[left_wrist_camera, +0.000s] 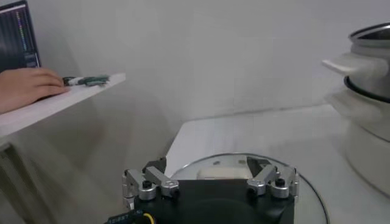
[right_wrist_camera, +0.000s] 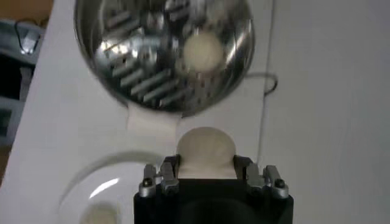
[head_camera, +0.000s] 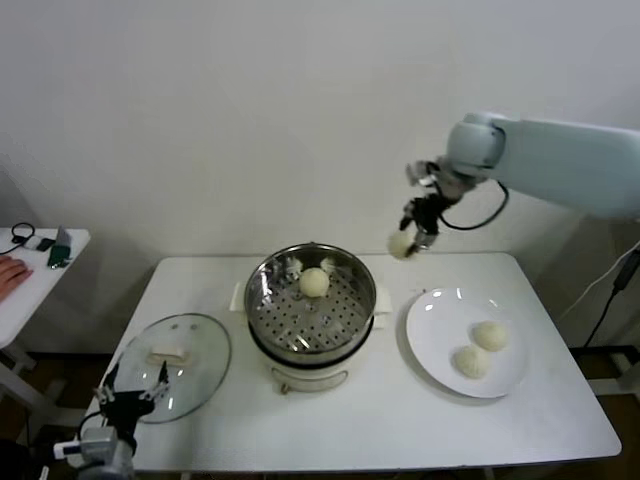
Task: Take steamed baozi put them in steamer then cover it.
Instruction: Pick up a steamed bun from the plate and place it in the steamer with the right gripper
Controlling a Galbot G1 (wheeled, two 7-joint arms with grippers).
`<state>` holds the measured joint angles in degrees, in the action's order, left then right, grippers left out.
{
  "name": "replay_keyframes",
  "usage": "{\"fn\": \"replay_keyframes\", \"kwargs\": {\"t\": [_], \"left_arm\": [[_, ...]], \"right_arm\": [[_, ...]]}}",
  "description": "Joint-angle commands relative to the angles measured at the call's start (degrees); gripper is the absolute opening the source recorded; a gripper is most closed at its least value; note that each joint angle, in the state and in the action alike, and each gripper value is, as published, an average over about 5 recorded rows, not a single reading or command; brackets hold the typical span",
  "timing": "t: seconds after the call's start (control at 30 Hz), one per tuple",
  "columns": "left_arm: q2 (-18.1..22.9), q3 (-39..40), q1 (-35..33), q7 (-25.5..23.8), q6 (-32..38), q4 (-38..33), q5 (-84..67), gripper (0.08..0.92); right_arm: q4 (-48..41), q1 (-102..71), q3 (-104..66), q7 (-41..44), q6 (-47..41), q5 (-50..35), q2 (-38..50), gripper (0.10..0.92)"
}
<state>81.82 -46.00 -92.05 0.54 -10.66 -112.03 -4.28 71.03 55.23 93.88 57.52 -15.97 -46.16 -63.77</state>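
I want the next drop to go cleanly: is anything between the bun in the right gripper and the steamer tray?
Nothing visible. The right gripper holds a bun raised between plate and steamer. The steamer is uncovered, its lid flat on the table. One bun already sits inside.

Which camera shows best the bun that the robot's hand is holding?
The right wrist view: the held bun fills the middle, pinched by the right gripper. The head view shows it small, up in the air. The left wrist view misses it.
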Motion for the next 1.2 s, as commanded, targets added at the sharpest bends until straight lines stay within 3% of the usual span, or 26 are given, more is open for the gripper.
{"fn": "replay_keyframes", "kwargs": {"t": [0.03, 0.27, 0.97, 1.2], "left_arm": [[0.16, -0.07, 0.19, -0.03, 0.02, 0.09, -0.09, 0.823], [0.32, -0.69, 0.02, -0.05, -0.05, -0.23, -0.70, 0.823], [0.03, -0.63, 0.20, -0.11, -0.01, 0.52, -0.86, 0.823], [-0.01, -0.89, 0.09, -0.14, -0.28, 0.17, -0.85, 0.823]], "right_arm": [[0.41, -0.98, -6.27, -2.54, -3.37, -6.48, -17.05, 0.602], [-4.71, -10.29, -4.99, -5.56, -4.32, -1.17, -23.11, 0.606], [-8.98, -22.53, -3.46, -11.99, -8.35, 7.42, -24.67, 0.616], [-4.08, -14.86, -4.29, -10.33, -6.38, 5.33, -18.96, 0.771]]}}
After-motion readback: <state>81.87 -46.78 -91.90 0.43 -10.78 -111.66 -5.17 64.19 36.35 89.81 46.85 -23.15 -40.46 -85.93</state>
